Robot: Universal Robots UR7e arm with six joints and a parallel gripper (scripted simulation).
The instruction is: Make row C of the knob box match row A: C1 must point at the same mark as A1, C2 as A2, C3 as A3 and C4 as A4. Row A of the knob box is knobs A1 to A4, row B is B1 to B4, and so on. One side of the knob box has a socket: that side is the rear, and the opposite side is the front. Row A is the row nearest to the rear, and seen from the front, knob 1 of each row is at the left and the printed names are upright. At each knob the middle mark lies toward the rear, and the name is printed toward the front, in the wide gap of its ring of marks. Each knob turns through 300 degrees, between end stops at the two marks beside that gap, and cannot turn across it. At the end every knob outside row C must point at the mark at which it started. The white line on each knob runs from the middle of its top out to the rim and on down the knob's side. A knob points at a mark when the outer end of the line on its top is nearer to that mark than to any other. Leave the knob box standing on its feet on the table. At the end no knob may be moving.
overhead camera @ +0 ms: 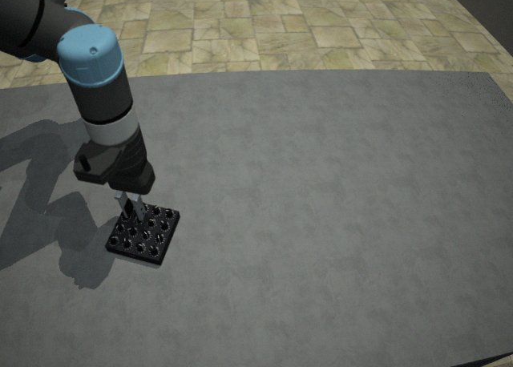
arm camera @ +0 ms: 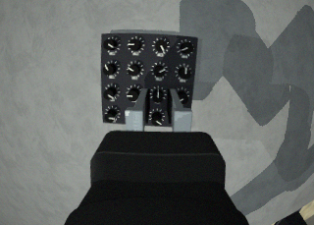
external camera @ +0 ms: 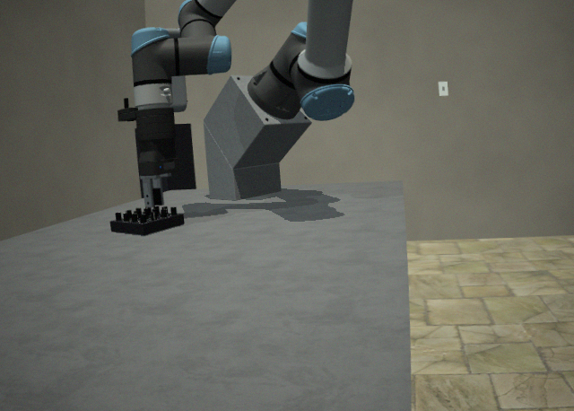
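The black knob box [overhead camera: 135, 257] [external camera: 129, 227] [arm camera: 124, 58] stands on the table, row A at the top of the wrist view. My gripper [overhead camera: 133, 219] [external camera: 153, 205] [arm camera: 158, 99] points down, partly open, its fingers on either side of C3 in the wrist view, seemingly just above knob height; contact is not visible. The line on C3 [arm camera: 158, 95] points up, toward the rear. A2 [arm camera: 135, 45] and C2 [arm camera: 132, 93] point left. A3 [arm camera: 161, 47] points lower right, A4 [arm camera: 185, 48] lower left. A1 and C1 seem to point lower right. C4 is partly hidden by a finger.
D3 [arm camera: 157, 118] shows between the fingers; D2 and D4 are hidden behind them. Rows B and D flank row C closely. The grey table [overhead camera: 331, 189] [external camera: 231, 304] carries the box, and the arm's shadow falls beside it. The robot's base [external camera: 256, 179] stands at the back.
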